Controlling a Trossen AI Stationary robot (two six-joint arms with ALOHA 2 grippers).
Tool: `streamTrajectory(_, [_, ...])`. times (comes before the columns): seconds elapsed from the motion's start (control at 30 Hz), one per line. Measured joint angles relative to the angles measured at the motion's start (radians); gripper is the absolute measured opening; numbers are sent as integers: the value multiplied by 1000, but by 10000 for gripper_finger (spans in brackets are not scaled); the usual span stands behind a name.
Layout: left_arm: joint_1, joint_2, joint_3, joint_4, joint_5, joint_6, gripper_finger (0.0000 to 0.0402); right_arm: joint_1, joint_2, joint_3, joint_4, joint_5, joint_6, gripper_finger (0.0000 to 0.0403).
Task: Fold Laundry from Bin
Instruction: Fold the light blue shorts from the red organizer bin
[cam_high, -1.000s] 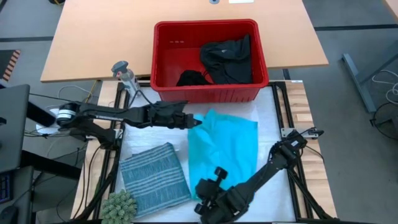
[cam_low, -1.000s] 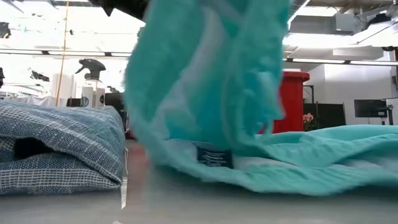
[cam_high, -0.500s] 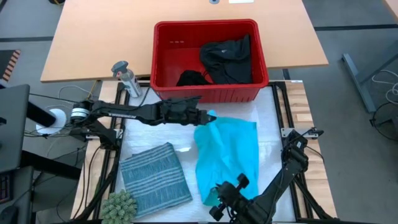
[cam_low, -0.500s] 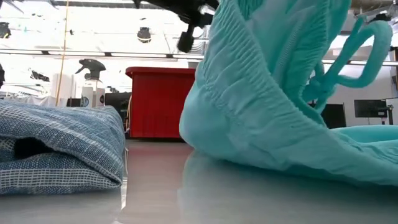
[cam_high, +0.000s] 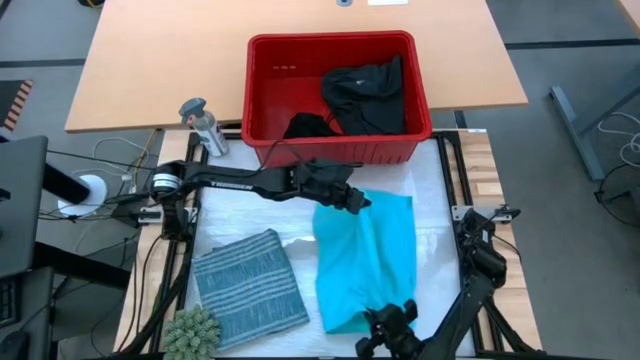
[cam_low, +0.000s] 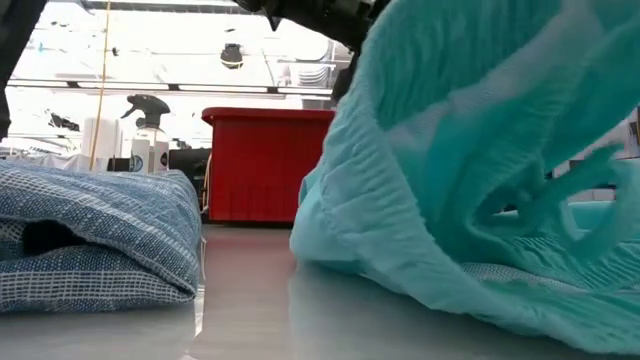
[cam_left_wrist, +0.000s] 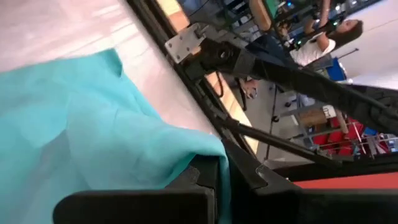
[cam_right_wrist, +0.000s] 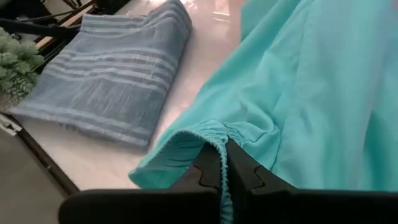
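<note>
Turquoise garment (cam_high: 365, 262) stretched along the white tabletop (cam_high: 240, 215), toward its right side, between both grippers. Left gripper (cam_high: 352, 200) clamped on the far corner of the cloth, just in front of the red bin (cam_high: 330, 150); fingers (cam_left_wrist: 205, 180) pinched tight over the fabric edge. Right gripper (cam_high: 378, 322) closed on the gathered near hem at the tabletop's near edge. Folded blue-grey striped garment (cam_high: 248, 283) at the near left corner, beside a small green plant (cam_high: 190, 332). Black garments (cam_high: 362, 98) inside the bin. Grey spray bottle (cam_high: 203, 125) off the far left corner.
</note>
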Motion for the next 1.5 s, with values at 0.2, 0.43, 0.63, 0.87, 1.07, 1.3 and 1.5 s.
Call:
streamTrajectory(0.2, [-1,54,40,-4,6,12,0,21,-1,-53,11,-34,59,25])
streamTrajectory(0.43, [3,70,44,21,-79,32,0,35,-1,-79,3,-69,67,25])
streamTrajectory(0.63, [8,69,43,50,-157,46,0,34,-4,-79,0,-171,74,25])
streamTrajectory(0.87, [9,168,57,217,-95,97,0,37,-3,-79,4,-265,73,25])
streamTrajectory(1.07, [2,319,186,199,-45,141,0,38,0,-79,4,-359,86,25])
streamTrajectory(1.3, [9,444,352,135,-31,195,0,38,2,-80,4,-414,84,25])
streamTrajectory(1.5, [8,526,414,135,-24,224,0,40,2,-129,7,-464,99,25])
